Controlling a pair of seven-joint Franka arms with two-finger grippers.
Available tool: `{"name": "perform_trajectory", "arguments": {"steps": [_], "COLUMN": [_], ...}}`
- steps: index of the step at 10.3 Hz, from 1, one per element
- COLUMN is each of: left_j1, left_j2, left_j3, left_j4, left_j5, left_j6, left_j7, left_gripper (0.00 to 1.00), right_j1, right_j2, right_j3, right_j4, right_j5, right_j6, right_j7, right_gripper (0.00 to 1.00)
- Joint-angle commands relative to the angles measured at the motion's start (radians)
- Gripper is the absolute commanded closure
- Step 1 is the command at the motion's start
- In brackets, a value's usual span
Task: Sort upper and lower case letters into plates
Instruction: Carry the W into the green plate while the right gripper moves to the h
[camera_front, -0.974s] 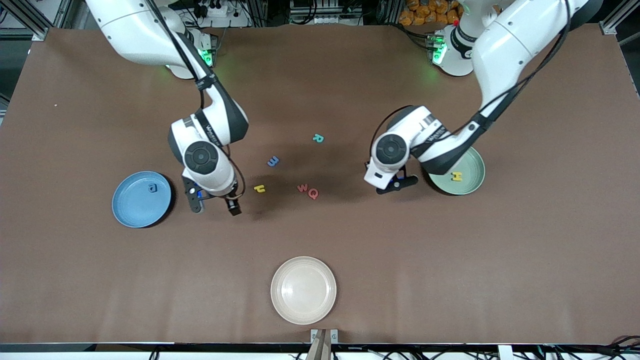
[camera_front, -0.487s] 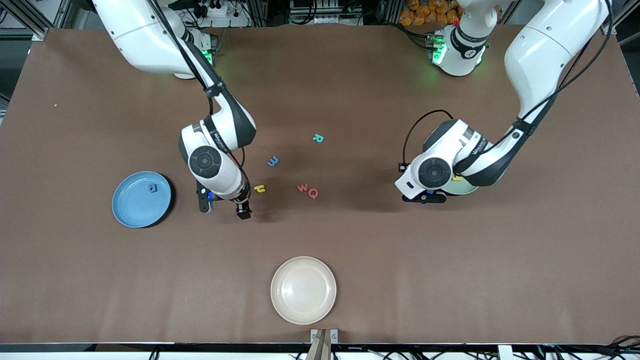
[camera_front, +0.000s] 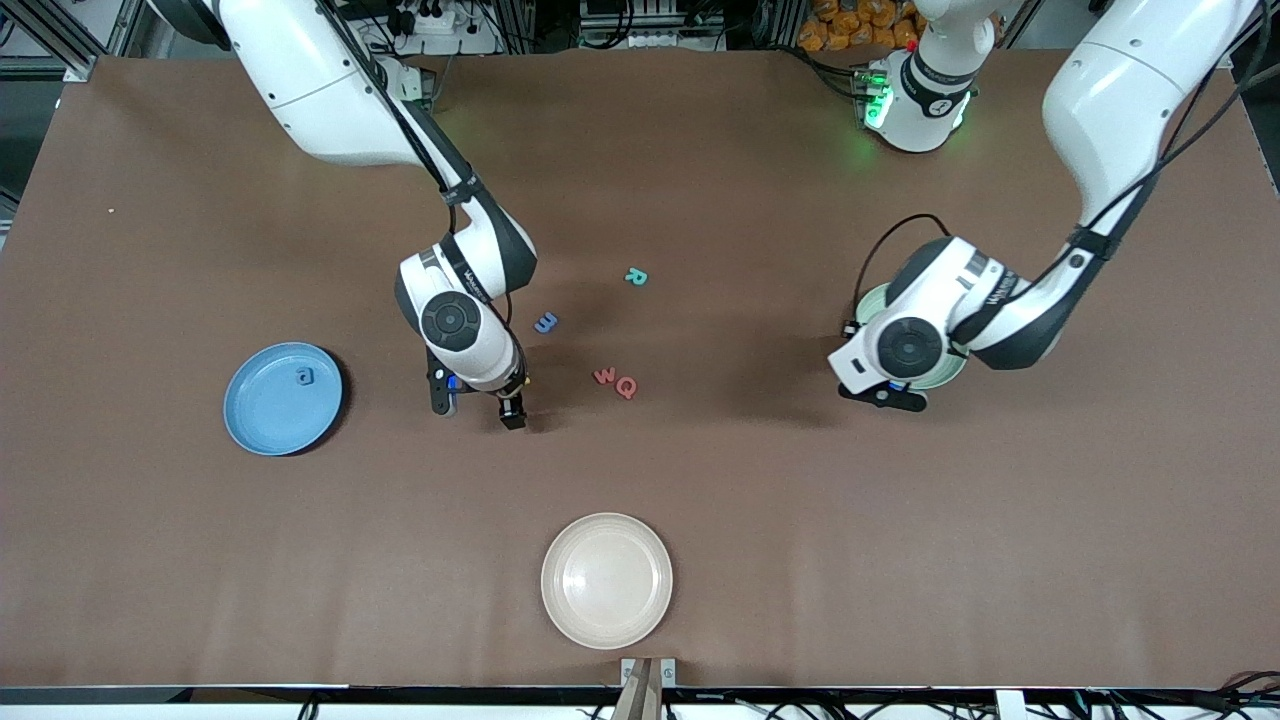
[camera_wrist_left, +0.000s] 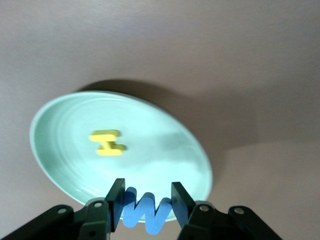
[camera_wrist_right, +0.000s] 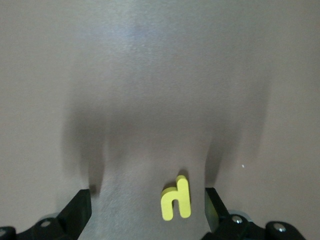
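Left end effector (camera_wrist_left: 146, 206) clamps a light, stiff blue W (camera_wrist_left: 145, 216) over the green plate (camera_wrist_left: 60, 150); right end effector (camera_wrist_right: 147, 207), apart, straddles the yellow h (camera_wrist_right: 177, 200); grip its flat sides.

In the front view most of the green plate (camera_front: 866, 302) is covered by the left arm, and the small yellow letter (camera_wrist_right: 177, 198) is hidden under the right arm.
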Motion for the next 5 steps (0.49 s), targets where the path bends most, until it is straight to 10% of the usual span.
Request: {"name": "perform_trajectory", "arguments": {"steps": [1, 3, 4, 5], "left_j1": [0.126, 0.142, 0.142, 0.140], "left_j2": [-0.033, -0.041, -0.038, -0.038], "left_j3": [-0.017, -0.017, -0.017, -0.027], "left_j4": [-0.121, -0.151, -0.154, -0.154], "left_j5": [0.022, 0.020, 0.004, -0.001], "left_j6": [0.159, 0.192, 0.194, 0.192], "left_j7": [0.101, 0.091, 0.072, 0.024], "left_gripper": [0.63, 0.50, 0.02, 0.00], "right_j1": [0.025, 0.023, 0.023, 0.023], "right_j2": [-0.023, -0.024, -0.028, -0.045], "right_j3": [-0.003, -0.003, -0.003, -0.003], "right_j4": [-0.034, -0.040, -0.066, -0.084], "right_j5": [0.020, 0.022, 0.020, 0.020], "right_j6": [0.017, 0.040, 0.086, 0.098], "right_j7": [0.045, 0.052, 0.079, 0.082], "right_gripper": [0.00, 0.00, 0.00, 0.00]}}
